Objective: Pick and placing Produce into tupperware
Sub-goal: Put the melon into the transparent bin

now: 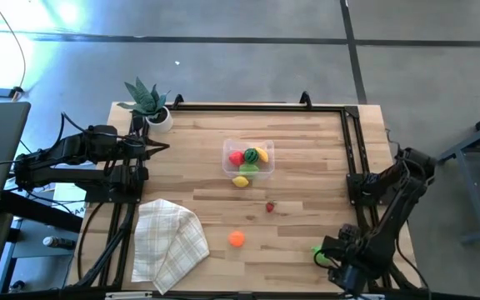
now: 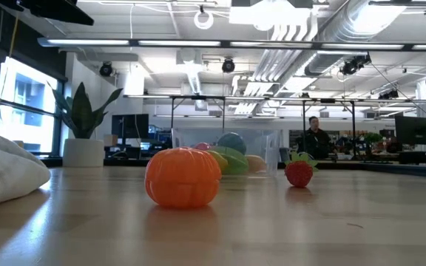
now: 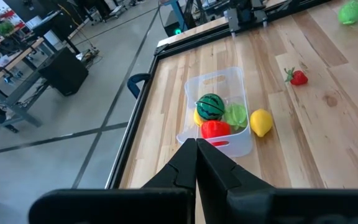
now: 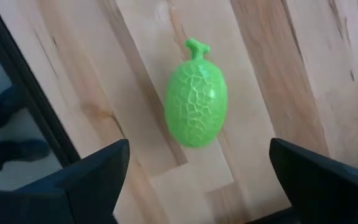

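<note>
The clear tupperware [image 1: 248, 158] stands at mid-table and holds several produce pieces: red, striped dark green, yellow and light green. A yellow lemon [image 1: 241, 182] lies on the wood just outside its near wall. A small red strawberry [image 1: 270, 207] and an orange piece [image 1: 237, 239] rest on the table nearer the front. A light green melon [image 4: 196, 107] lies on its side at the near right. My right gripper [image 4: 199, 163] points down over it, open, one finger on either side, well clear of it. My left gripper [image 3: 196, 146] is shut, off at the far left.
A potted plant [image 1: 148, 104] stands at the far left corner. A checked folded cloth [image 1: 169, 242] lies at the near left. A black rail [image 1: 352, 142] runs along the far and right edges. A person [image 2: 316, 137] stands far off in the room.
</note>
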`<move>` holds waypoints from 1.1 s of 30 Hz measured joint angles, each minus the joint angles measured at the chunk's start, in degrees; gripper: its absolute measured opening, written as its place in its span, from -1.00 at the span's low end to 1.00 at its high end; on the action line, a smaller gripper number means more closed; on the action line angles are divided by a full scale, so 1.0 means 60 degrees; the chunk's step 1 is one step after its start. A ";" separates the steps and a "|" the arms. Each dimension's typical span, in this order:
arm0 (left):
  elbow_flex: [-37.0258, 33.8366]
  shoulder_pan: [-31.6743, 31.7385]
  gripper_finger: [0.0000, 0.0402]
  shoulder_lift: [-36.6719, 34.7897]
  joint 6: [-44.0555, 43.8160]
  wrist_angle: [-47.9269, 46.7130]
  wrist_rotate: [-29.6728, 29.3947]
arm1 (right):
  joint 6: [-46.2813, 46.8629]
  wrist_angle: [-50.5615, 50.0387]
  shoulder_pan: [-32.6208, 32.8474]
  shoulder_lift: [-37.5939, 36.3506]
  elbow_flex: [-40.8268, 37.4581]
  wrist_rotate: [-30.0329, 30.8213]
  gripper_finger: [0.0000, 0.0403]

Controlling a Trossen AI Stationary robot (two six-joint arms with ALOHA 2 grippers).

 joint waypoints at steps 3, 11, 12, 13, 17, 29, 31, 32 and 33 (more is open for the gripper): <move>0.0000 0.0001 -1.00 0.0000 0.0000 0.0000 -0.0002 | -0.0235 0.0025 -0.0159 0.0168 0.0000 0.0026 0.88; 0.0002 0.0002 -1.00 -0.0001 -0.0002 0.0001 0.0000 | -0.0736 0.0291 -0.0485 0.0671 0.0000 -0.0092 0.88; 0.0000 0.0000 -1.00 -0.0001 0.0000 -0.0003 0.0000 | -0.0760 0.0308 -0.0501 0.0708 0.0000 -0.0117 0.88; 0.0004 0.0000 -1.00 0.0003 0.0000 0.0001 0.0000 | -0.0769 0.0313 -0.0508 0.0739 0.0000 -0.0111 0.88; 0.0001 0.0004 -1.00 0.0003 -0.0003 0.0000 0.0000 | -0.0749 0.0598 -0.0610 0.0758 -0.0218 -0.0249 0.88; 0.0000 0.0001 -1.00 0.0000 -0.0001 -0.0002 0.0000 | 0.0156 0.2544 -0.0634 0.0482 -0.1921 -0.0612 0.88; 0.0000 0.0002 -1.00 0.0003 0.0000 -0.0001 0.0000 | 0.0163 0.2730 -0.0636 0.0478 -0.1988 -0.0612 0.88; 0.0004 0.0004 -1.00 -0.0001 0.0000 0.0001 0.0000 | 0.0163 0.2820 -0.0640 0.0478 -0.2024 -0.0612 0.88; 0.0000 0.0003 -1.00 0.0003 0.0000 0.0001 0.0000 | 0.0163 0.2905 -0.0653 0.0478 -0.2066 -0.0612 0.88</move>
